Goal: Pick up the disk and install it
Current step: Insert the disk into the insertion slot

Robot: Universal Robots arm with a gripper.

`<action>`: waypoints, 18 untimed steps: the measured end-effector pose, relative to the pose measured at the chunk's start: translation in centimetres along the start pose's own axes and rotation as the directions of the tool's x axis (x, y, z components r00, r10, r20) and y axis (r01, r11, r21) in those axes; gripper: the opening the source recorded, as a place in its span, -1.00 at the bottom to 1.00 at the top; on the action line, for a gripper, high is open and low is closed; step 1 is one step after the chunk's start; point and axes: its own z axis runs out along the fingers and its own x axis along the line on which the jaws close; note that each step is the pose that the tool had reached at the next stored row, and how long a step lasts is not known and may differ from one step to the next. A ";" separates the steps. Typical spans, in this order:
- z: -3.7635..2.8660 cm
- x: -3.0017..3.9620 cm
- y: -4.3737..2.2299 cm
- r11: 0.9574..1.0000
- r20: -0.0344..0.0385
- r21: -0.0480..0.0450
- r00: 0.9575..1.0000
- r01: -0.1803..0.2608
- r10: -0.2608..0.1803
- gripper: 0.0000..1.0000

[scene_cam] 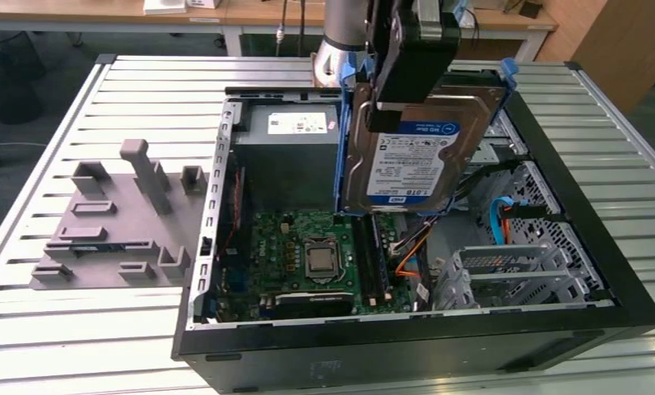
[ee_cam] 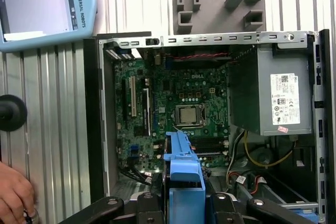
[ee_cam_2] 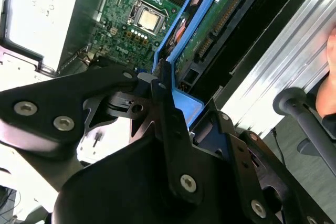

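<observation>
Closest in, my gripper (ee_cam_2: 157,85) is clamped on the blue carrier (ee_cam: 184,182) framing the disk (scene_cam: 415,156), which hangs upright above the open computer case (scene_cam: 212,247). Below it, from the exterior view's left, are the grey box (scene_cam: 289,136), the motherboard (scene_cam: 317,255), then loose cables (scene_cam: 492,218) beside the drive cage (scene_cam: 525,263). I judge this hold on plastic could slip, dropping the disk onto the motherboard, or a corner could snag the cables.

disk (scene_cam: 415,164) top: hid behind tool (scene_cam: 408,97) | hand (ee_cam: 13,199): cut off at edge, first wrist view
</observation>
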 end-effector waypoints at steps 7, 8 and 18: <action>0.17 0.10 -0.91 1.000 -0.001 0.000 1.000 0.000 0.000 -0.27; 0.23 0.24 -0.95 1.000 0.000 0.000 1.000 0.000 0.000 -0.27; 0.50 1.67 -1.65 1.000 0.000 0.000 1.000 0.000 0.000 -0.27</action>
